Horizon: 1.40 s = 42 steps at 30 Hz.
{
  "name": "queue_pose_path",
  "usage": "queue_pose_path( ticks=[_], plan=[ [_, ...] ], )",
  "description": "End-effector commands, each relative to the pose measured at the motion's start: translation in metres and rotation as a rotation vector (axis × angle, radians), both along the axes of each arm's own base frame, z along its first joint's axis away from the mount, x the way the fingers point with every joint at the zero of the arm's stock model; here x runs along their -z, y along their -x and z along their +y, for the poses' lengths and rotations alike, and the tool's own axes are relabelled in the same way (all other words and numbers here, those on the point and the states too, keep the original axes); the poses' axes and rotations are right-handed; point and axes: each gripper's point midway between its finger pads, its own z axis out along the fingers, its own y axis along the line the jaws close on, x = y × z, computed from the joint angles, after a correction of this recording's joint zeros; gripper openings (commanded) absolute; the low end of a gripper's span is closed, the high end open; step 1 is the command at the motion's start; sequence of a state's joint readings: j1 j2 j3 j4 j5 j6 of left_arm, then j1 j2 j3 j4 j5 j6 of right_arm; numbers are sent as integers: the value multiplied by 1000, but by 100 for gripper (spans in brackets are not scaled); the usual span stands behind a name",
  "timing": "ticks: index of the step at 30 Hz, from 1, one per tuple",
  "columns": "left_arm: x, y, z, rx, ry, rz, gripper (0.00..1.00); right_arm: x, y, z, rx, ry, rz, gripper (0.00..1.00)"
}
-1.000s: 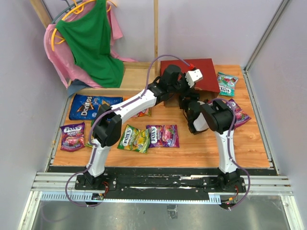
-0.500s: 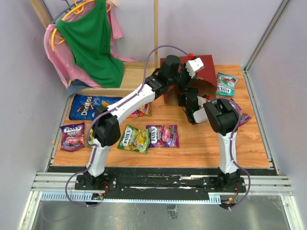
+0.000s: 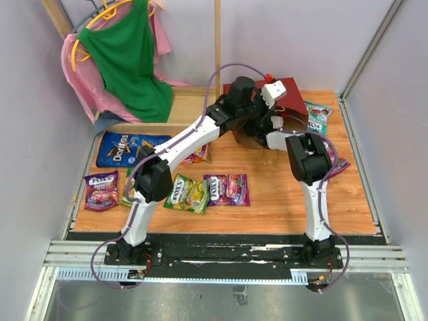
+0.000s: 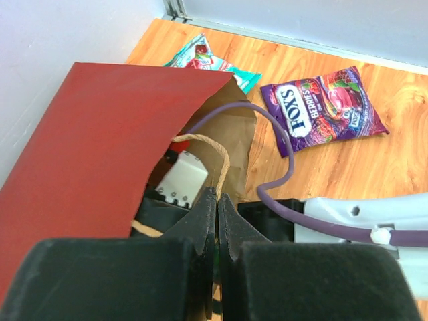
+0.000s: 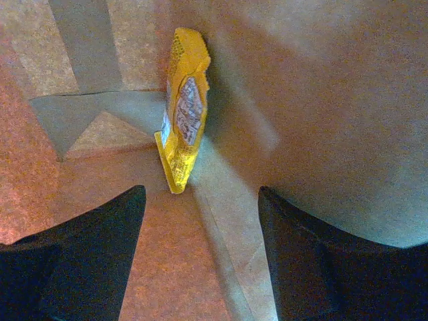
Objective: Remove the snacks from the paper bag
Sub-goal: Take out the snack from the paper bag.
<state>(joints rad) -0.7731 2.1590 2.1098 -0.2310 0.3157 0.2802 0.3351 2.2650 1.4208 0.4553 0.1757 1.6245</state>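
From above, my right gripper (image 5: 199, 204) is hidden inside the paper bag (image 3: 294, 97); the yellow box's (image 5: 182, 114) print is too blurred to read.

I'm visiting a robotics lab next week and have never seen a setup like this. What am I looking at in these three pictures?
These are two robot arms bolted at the near edge of a wooden table. Each arm ends in a two-finger gripper. One picture looks down from above and behind the arms. The other two come from small cameras on the wrists.

The left gripper is pinched shut on the cord handle of the dark red paper bag. The right gripper is inside the bag with its fingers open. It faces a yellow packet standing on edge against the brown paper.

Several snacks lie out on the table: a blue Doritos bag, a yellow-green packet, a teal packet and several purple packets. A green top hangs behind.
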Motion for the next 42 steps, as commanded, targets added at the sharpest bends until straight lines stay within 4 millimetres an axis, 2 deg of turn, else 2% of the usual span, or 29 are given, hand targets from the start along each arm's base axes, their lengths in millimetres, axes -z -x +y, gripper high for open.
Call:
queue_pose_path(
  ticks=[1,9,13,19,21,22,26,31,37,39,42],
  plan=[
    [-4,1,-8,22,25,18,0,40,0,-2,-48,112,154,70],
    [4,3,-15,48,33,56,1,50,-38,16,-112,167,174,69],
    [9,2,-16,46,32,66,0,46,-56,25,-146,177,139,62],
    [13,-2,-15,29,28,70,1,40,-72,43,-239,135,63,22],
    [11,-4,-13,18,30,66,1,33,-70,45,-272,113,35,4],
    [10,-6,-12,10,34,67,1,31,-68,46,-285,103,24,1],
    [1,-16,-3,-28,73,84,1,5,-50,44,-301,77,-48,1],
    [-10,-27,13,-70,109,100,1,-22,-12,38,-345,72,-113,1],
    [-16,-23,22,-77,115,112,0,-14,47,25,-362,51,-97,1],
    [-18,-22,24,-76,117,108,1,-15,58,19,-367,77,-93,1],
    [-23,-22,31,-102,122,91,1,-18,70,20,-426,122,-79,1]
  ],
)
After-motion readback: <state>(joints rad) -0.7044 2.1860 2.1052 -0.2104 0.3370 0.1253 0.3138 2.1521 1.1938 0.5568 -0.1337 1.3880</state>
